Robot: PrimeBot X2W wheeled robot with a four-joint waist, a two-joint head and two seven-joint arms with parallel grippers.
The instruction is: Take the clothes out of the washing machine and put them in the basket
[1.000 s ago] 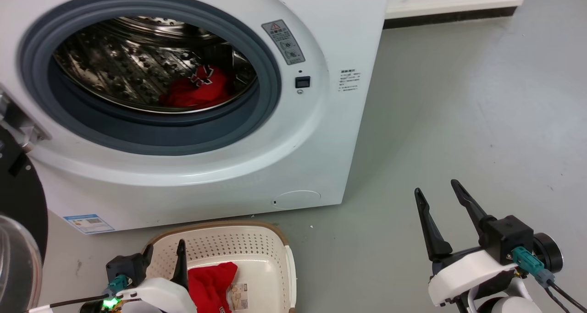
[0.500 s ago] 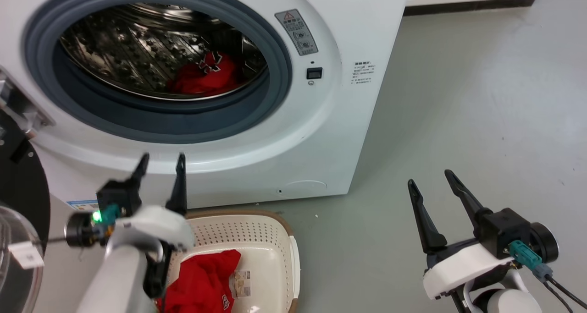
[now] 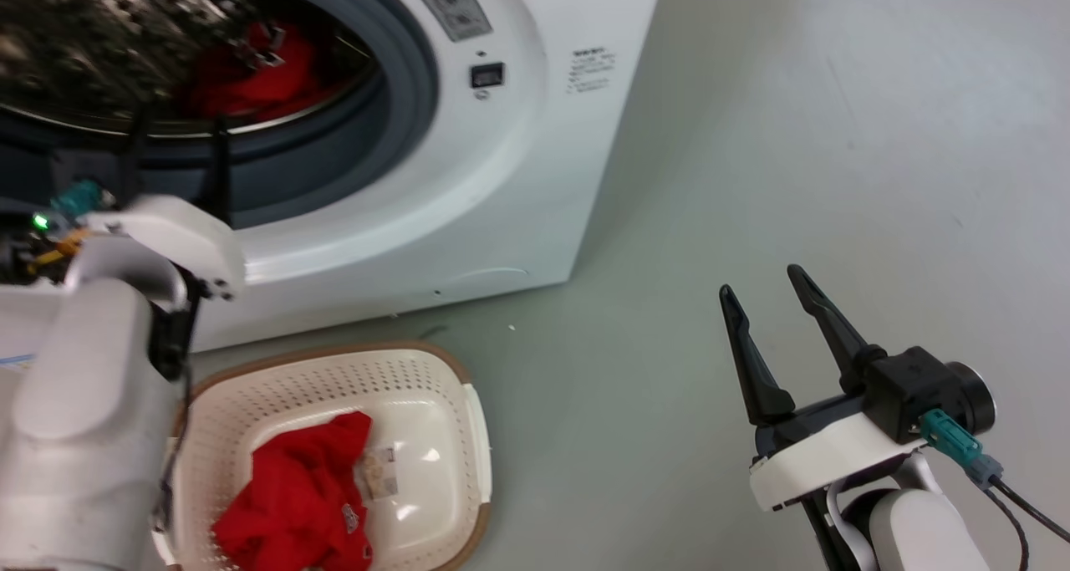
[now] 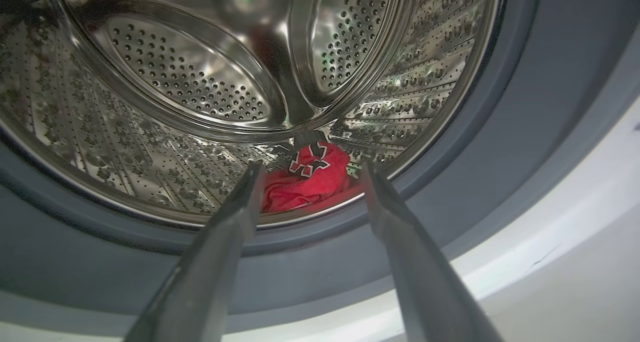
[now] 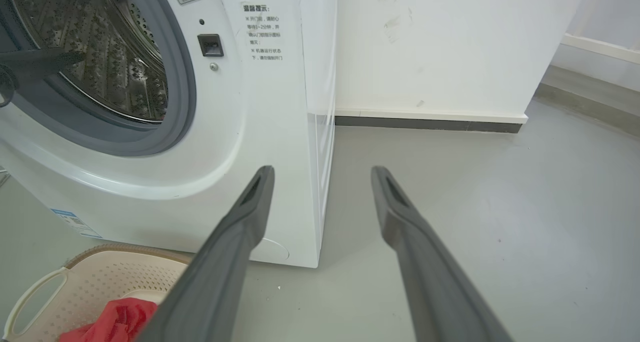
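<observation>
The white washing machine (image 3: 501,178) stands open at the upper left, and a red garment (image 3: 251,82) with a black-and-white logo lies low in its steel drum (image 4: 190,81). My left gripper (image 3: 178,128) is open at the grey porthole ring, outside the drum. In the left wrist view its fingers (image 4: 235,222) frame that garment (image 4: 310,184) from a distance and hold nothing. On the floor before the machine, the cream basket (image 3: 334,362) holds another red garment (image 3: 292,496). My right gripper (image 3: 759,282) hovers open and empty over the floor to the right.
A paper label (image 3: 376,471) lies in the basket's base beside the garment. Grey floor (image 3: 794,136) stretches to the right of the machine. In the right wrist view a white wall with a dark baseboard (image 5: 425,124) stands behind the machine's side.
My left arm rose from over the basket to the porthole, still open. The head camera shifted, moving the machine up and left in view. The right gripper stayed about where it was.
</observation>
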